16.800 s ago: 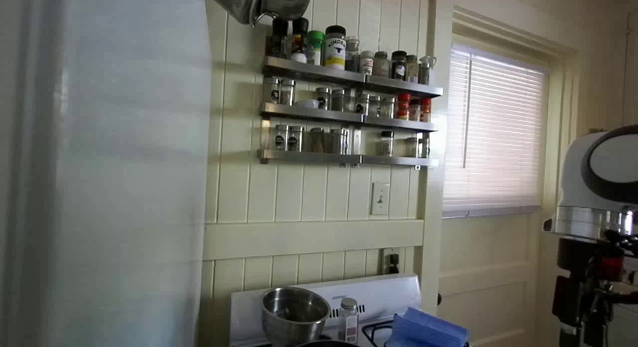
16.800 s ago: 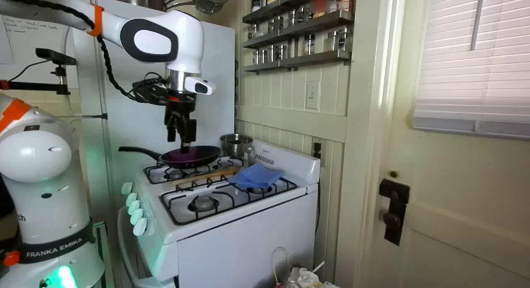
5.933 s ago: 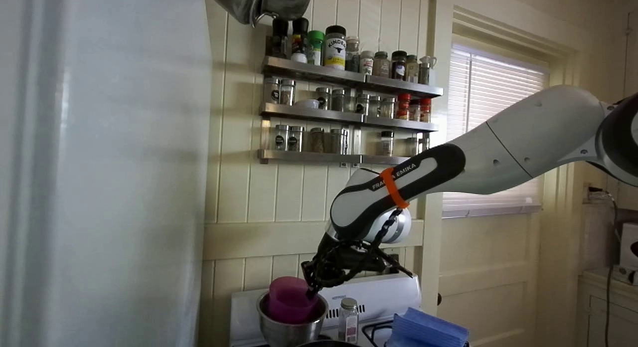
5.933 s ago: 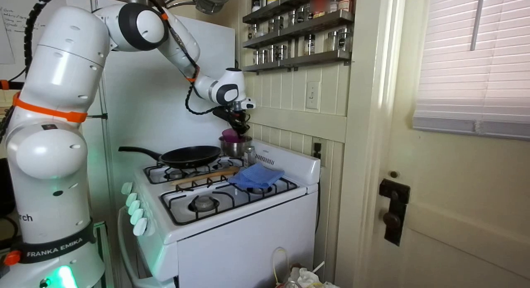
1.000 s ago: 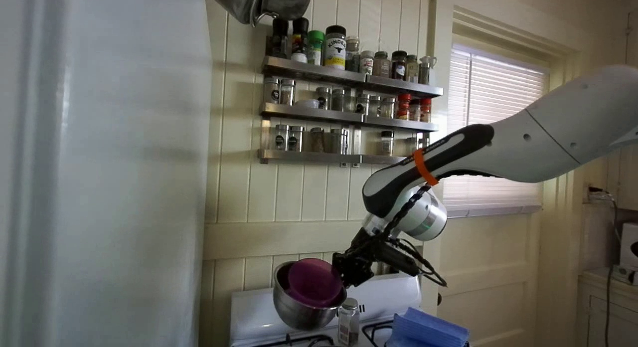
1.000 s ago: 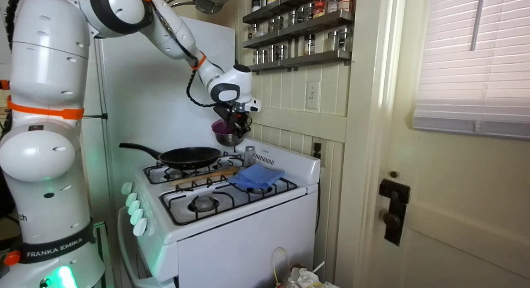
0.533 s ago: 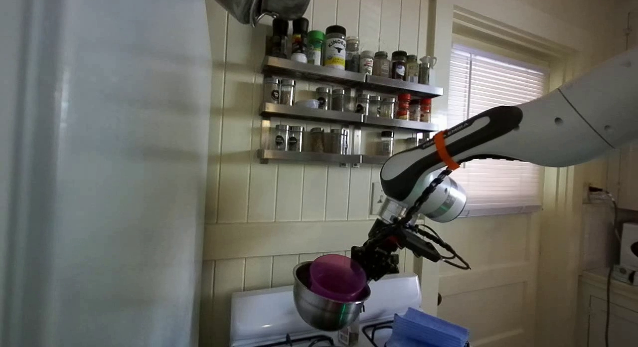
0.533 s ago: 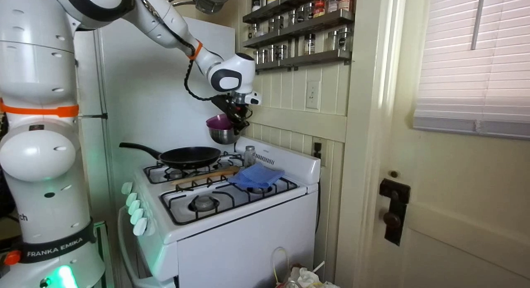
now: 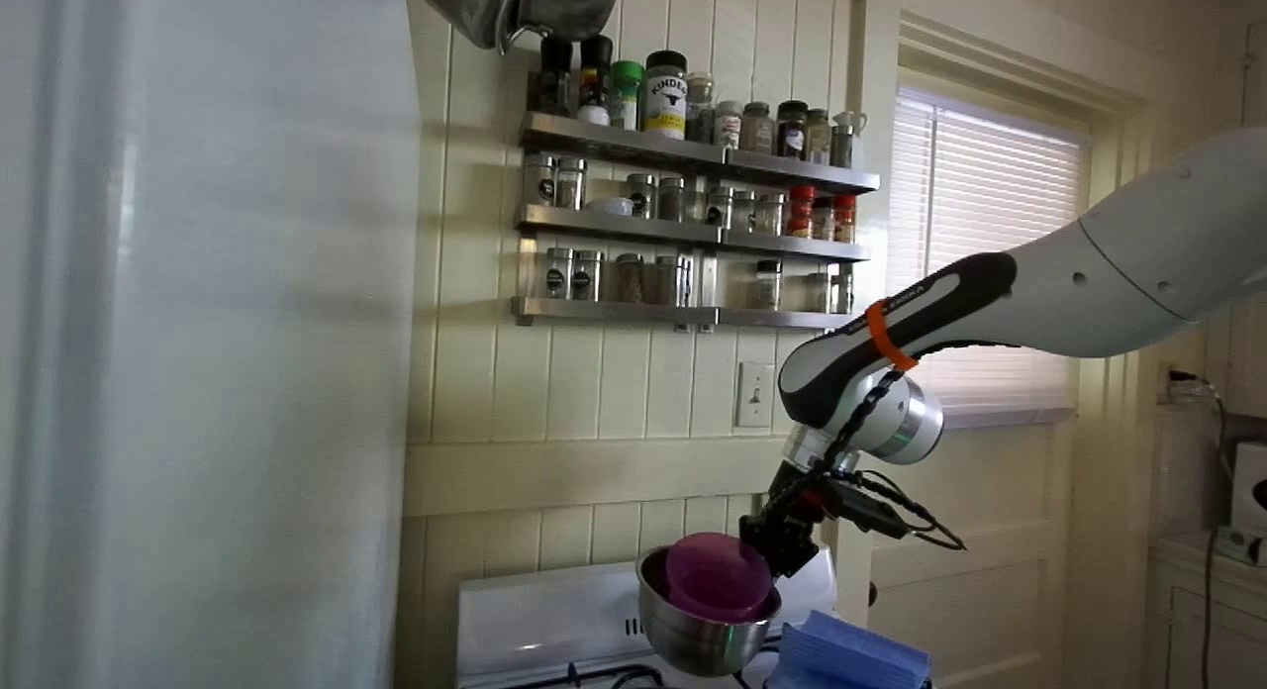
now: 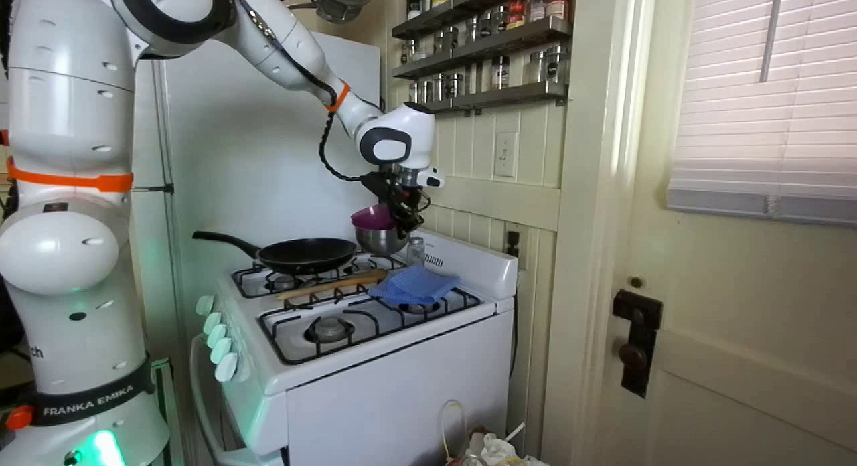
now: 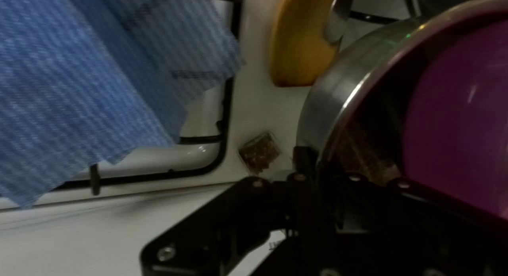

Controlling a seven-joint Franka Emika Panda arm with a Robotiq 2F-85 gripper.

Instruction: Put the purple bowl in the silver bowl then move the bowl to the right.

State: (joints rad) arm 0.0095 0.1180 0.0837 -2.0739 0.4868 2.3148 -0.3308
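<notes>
The silver bowl (image 9: 698, 641) hangs just above the back of the stove, somewhat tilted. Inside it leans the purple bowl (image 9: 718, 576), its upper part standing above the steel rim; both bowls also show in an exterior view, purple bowl (image 10: 372, 217) over silver bowl (image 10: 379, 241). My gripper (image 11: 317, 161) is shut on the silver bowl's rim, one finger outside and one inside. In the wrist view the purple bowl (image 11: 456, 121) is cut off at the right edge. The underside of the silver bowl is not visible in the wrist view.
A glass spice jar (image 10: 416, 250) stands close beside the silver bowl; contact cannot be told. Nearby are a blue cloth (image 10: 416, 284), a wooden utensil (image 10: 331, 285) and a black frying pan (image 10: 308, 255). Behind rises the stove's back panel (image 9: 554, 610), with spice shelves (image 9: 693, 234) above.
Earlier the purple bowl went from the pan into the silver bowl, whose rim my gripper then took. Since half a second ago both bowls moved right and down; the jar shifted right.
</notes>
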